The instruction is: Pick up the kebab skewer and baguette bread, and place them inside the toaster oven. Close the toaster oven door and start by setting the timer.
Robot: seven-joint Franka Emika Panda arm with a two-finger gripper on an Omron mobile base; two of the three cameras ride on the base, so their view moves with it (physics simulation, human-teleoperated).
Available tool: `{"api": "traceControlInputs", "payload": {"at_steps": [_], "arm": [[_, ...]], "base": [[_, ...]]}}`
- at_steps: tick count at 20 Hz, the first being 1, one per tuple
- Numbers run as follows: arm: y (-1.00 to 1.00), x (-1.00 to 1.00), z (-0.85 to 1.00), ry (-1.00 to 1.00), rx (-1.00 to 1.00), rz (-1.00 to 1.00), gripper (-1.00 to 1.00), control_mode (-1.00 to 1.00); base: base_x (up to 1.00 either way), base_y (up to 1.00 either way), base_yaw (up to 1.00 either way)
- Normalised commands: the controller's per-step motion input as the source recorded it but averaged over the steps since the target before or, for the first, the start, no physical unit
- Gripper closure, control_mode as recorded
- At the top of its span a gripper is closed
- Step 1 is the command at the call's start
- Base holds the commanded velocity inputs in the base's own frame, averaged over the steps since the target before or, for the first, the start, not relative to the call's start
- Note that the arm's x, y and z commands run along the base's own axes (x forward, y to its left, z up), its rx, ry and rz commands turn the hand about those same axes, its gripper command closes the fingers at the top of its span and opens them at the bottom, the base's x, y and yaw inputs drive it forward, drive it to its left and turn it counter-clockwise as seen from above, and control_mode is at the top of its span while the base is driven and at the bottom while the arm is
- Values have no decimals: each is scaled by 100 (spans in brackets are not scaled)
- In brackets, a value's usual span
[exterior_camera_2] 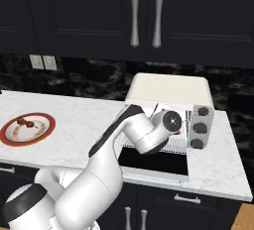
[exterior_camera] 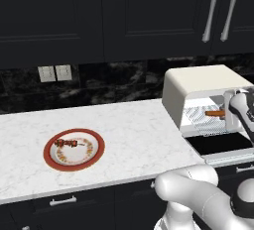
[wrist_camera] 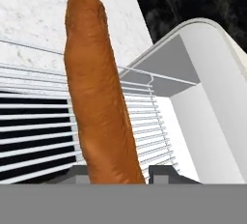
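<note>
The skewer [exterior_camera: 65, 143], a short stick of reddish-brown chunks, lies flat on a red-rimmed plate [exterior_camera: 99, 147] on the counter, well apart from the oven [exterior_camera: 198, 83]. The oven is cream and boxy, its dark glass door [exterior_camera: 221, 144] dropped open and flat. The smooth orange-brown baguette [wrist_camera: 96, 97] stretches over the wire rack [wrist_camera: 144, 121] inside the oven's mouth.

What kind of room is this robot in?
A kitchen, it looks like: a marble counter, dark cupboards above it, a toaster oven with its door down, and a plate with a kebab skewer.
</note>
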Motion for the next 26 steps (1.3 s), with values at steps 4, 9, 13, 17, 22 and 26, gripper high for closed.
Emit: {"api": "traceControlInputs", "payload": {"at_steps": [4,9,13,17,22,26], "arm": [[0,0,-14,0,-3,0,-100,-100],[0,5,-27,-1,-2,0,-100,-100],[1,3,-5,-3,-2,0,-100,-100],[1,-8,30,0,0,0,-100,-100],[18,-55,57,2,0,0,-100,-100],[63,-100,34,8,0,0,-100,-100]], "base": [[0,0,0],[0,0,0],[0,0,0],[0,0,0],[0,0,0],[0,0,0]]}}
